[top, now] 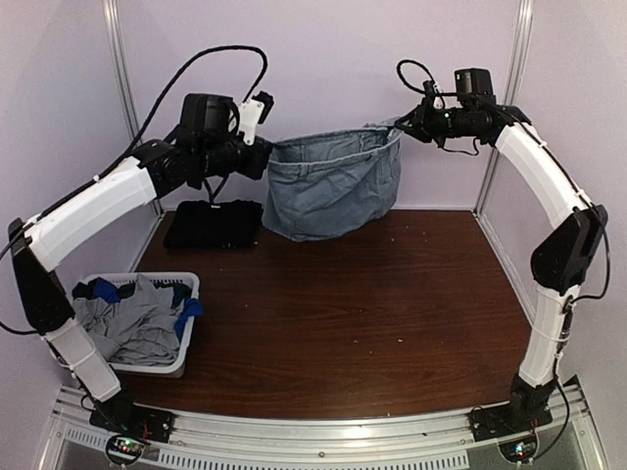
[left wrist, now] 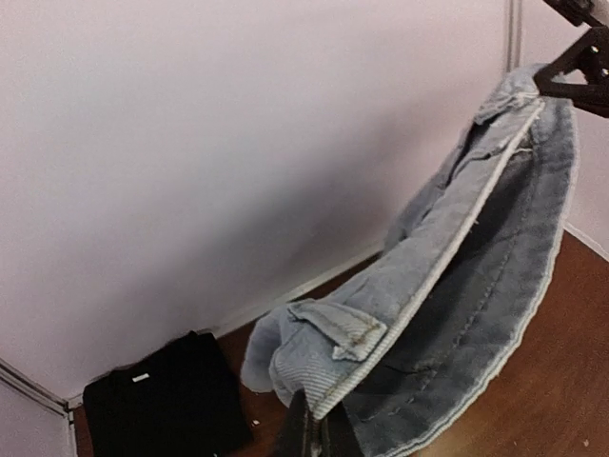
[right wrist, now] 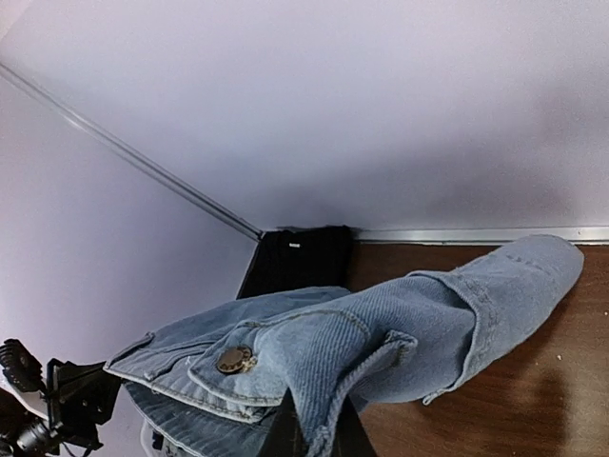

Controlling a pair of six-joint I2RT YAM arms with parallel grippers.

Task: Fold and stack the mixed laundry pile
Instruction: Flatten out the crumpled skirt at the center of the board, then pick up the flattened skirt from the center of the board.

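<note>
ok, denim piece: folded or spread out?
Spread, not folded. The denim piece hangs stretched wide between the left gripper and the right gripper, each shut on an upper corner.

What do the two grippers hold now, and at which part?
Both hold the light-blue denim piece, stretched in the air between them: the left gripper pinches one end of its top edge, the right gripper the other end.
</note>
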